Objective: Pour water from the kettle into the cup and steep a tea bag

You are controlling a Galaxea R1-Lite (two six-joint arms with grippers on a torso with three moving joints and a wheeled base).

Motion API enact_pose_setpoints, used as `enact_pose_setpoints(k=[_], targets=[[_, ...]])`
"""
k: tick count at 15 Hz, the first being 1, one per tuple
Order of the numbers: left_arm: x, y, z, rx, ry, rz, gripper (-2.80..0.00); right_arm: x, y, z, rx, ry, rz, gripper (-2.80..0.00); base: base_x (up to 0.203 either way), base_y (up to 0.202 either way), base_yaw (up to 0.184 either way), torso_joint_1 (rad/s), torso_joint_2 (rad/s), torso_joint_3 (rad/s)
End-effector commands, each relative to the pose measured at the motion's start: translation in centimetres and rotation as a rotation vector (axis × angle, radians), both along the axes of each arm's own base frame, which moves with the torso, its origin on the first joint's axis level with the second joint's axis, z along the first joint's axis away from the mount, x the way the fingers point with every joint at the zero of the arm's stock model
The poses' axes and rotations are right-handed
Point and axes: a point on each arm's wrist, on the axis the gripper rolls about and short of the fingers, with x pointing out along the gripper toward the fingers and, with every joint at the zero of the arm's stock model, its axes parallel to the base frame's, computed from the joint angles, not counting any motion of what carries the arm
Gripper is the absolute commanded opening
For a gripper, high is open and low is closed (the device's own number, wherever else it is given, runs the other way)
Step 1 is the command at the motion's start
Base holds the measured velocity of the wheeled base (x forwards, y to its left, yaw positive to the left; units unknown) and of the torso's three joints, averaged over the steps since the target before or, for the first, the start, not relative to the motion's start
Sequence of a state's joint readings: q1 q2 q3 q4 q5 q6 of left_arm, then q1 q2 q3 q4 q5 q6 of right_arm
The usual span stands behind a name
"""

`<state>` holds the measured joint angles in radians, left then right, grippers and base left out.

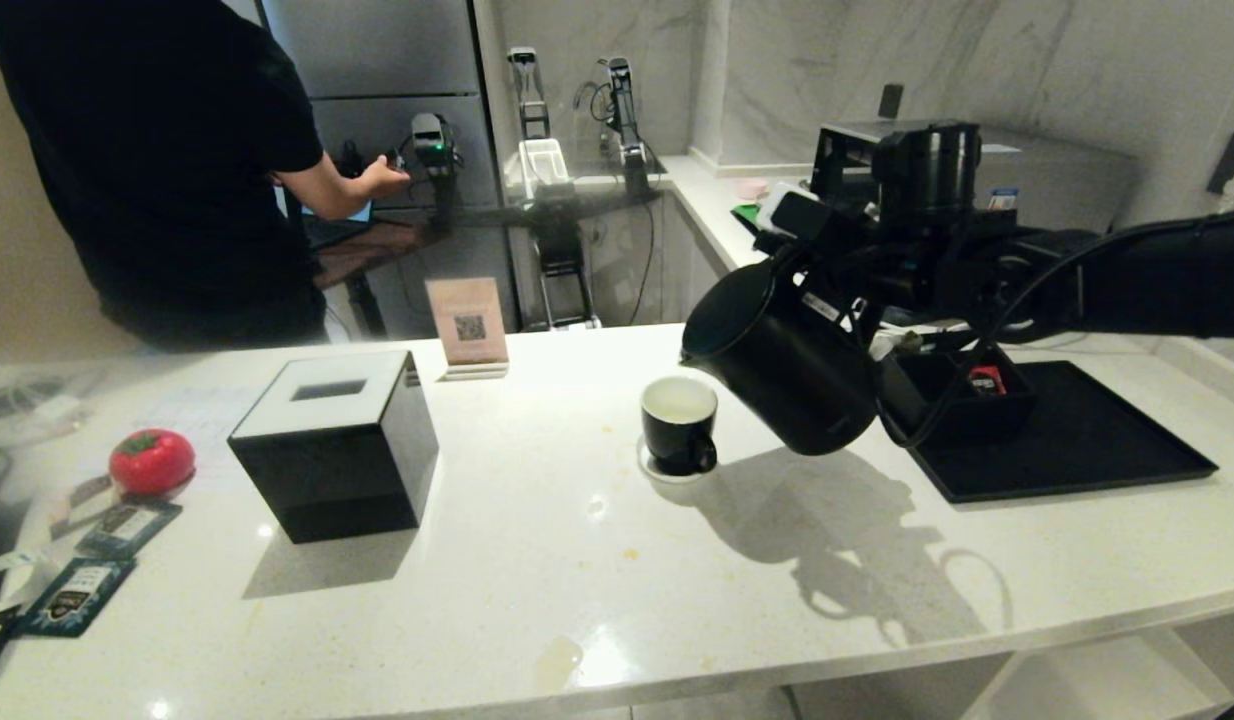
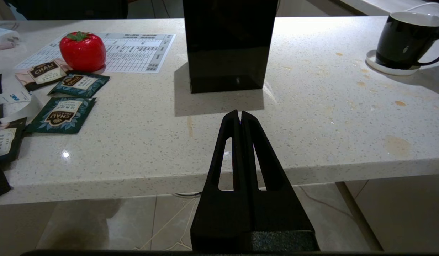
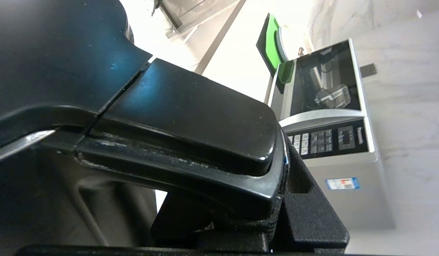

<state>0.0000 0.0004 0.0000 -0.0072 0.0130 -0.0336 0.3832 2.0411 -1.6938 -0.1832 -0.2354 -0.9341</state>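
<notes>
The matte black kettle (image 1: 787, 370) hangs tilted above the counter, its spout pointing down-left just over the rim of the cup (image 1: 679, 425). My right gripper (image 1: 845, 300) is shut on the kettle's handle (image 3: 191, 121), which fills the right wrist view between the fingers (image 3: 312, 199). The small black cup with a white inside stands on a white coaster (image 1: 653, 468); it also shows in the left wrist view, the cup (image 2: 404, 41) at the far right. No stream of water shows. My left gripper (image 2: 239, 113) is shut and empty, parked before the counter's front edge. The tea bag packets lie at the far left.
A black cube box (image 1: 332, 445) stands left of the cup. A red tomato-shaped thing (image 1: 152, 462) and teal packets (image 1: 77, 595) lie at the far left. A black tray (image 1: 1067, 430) sits at the right, a silver appliance (image 1: 1037, 170) behind. A person (image 1: 157, 150) stands beyond the counter.
</notes>
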Motion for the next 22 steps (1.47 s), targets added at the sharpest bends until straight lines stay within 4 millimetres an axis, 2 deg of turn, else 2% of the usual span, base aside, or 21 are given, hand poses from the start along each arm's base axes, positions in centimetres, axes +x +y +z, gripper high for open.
enact_pose_setpoints(k=[1,4,9,13,22], targets=[[0.0,0.0,0.0,-0.002,0.001,0.001,-2.80,-0.3,-0.2,0.4,0.025,-0.003,-0.006,-2.80,0.000,0.000,0.000,0.000,0.00,0.000],[0.0,0.0,0.0,0.000,0.001,0.001,-2.80,-0.6,-0.4,0.8,0.091,-0.001,-0.019,-2.80,0.000,0.000,0.000,0.000,0.00,0.000],[0.0,0.0,0.0,0.000,0.001,0.001,-2.80,-0.8,-2.7,1.9,0.120,-0.024,-0.073,-2.80,0.000,0.000,0.000,0.000,0.00,0.000],[0.0,0.0,0.0,0.000,-0.001,-0.001,-2.80,-0.9,-4.2,2.2,0.138,-0.030,-0.107,-2.80,0.000,0.000,0.000,0.000,0.00,0.000],[0.0,0.0,0.0,0.000,0.000,0.001,-2.80,-2.5,-5.9,2.3,0.303,-0.040,-0.160,-2.80,0.000,0.000,0.000,0.000,0.00,0.000]])
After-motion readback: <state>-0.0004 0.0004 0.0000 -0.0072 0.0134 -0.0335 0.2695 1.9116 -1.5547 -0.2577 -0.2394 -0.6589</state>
